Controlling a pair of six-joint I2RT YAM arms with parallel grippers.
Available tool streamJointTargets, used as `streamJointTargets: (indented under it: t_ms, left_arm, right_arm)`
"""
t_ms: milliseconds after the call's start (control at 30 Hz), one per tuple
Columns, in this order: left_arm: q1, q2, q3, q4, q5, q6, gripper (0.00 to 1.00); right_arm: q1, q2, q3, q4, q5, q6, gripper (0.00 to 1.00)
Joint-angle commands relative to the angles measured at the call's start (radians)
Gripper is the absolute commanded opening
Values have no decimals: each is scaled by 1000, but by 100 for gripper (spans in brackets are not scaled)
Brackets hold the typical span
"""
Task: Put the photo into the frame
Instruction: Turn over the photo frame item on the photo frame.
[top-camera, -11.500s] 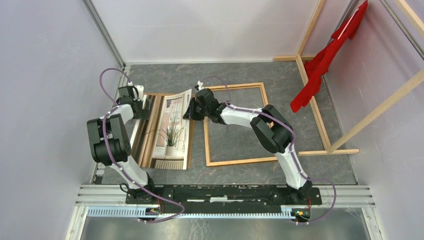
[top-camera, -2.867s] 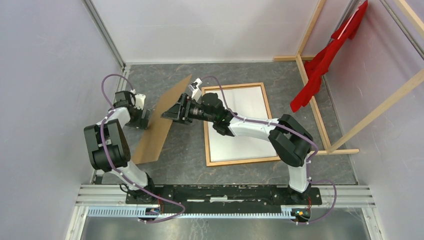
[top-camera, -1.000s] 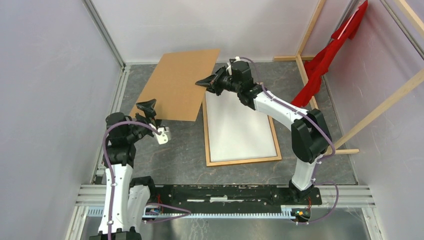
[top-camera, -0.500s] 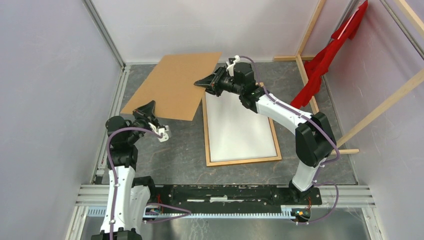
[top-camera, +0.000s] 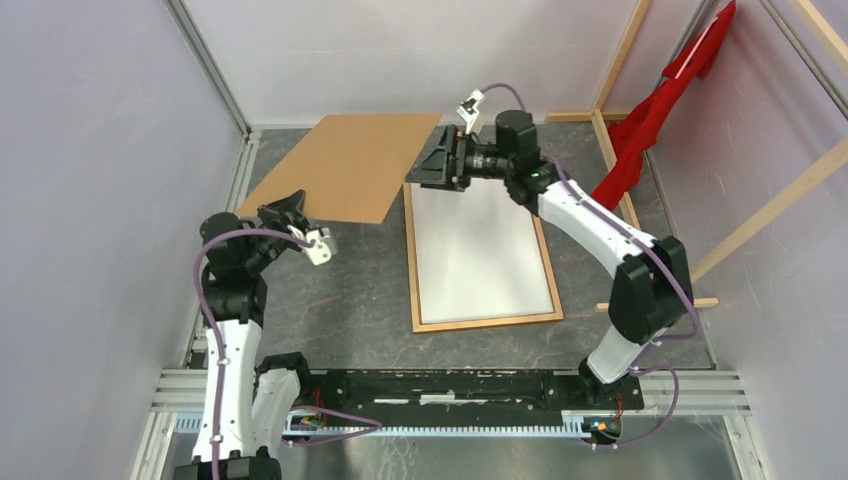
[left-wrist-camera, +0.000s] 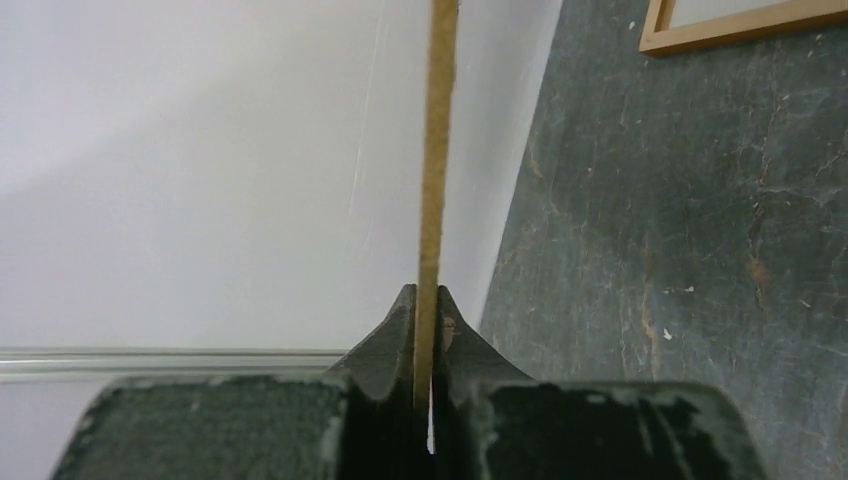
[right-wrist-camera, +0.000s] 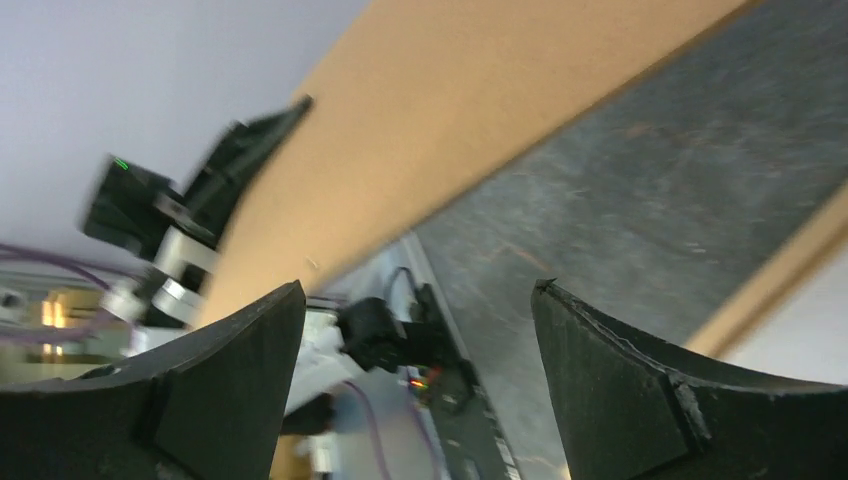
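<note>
Change since half a second ago: right gripper (top-camera: 432, 165) has come off the backing board (top-camera: 345, 165) and turned above the frame's far-left corner; left gripper (top-camera: 290, 208) has lifted a little with the board

Left gripper: clenched on the middle of the board's near edge, the only hold

Right gripper: jaws spread wide, nothing between them

Frame (top-camera: 485, 321): flat on the table (top-camera: 360, 290), just right of the board

Photo (top-camera: 480, 250): lying inside the frame, judged white back up; print not visible

Hazard: with a one-handed grip the board may sag, swing or slip, then clip the frame or shift the photo

Views: only the left wrist shows the board edge-on in the pinch; the right wrist, blurred, confirms the empty jaws; only the top view shows most of the frame's contents
</note>
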Motion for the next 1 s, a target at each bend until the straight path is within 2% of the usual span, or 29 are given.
streamJointTargets:
  t_ms: [0,67,233,500,667,967]
  left_arm:
    - [-2,41,237,-189,49,-63,2]
    - [-2,71,309,-326,79,-35,2]
    - [-2,148,473,-602,132,42,2]
    - [-2,261,703,-1035,157,246,2]
    - [-1,254,729,-1187,156,367,2]
    - [-2,246,760,-1274,146,419,2]
  right_arm:
    - [-58,-142,82,-280,-66,-479,91]
    - [-60,-180,110,-400,-11,-655,91]
    - [-39,-335,-2,-365,143,-966,93]
    - [53,-504,-208,-254,45,-1391,96]
    - [92,-525,-241,-247,29,-1469,98]
    - [221,-428,-216,-330,74,-1540,90]
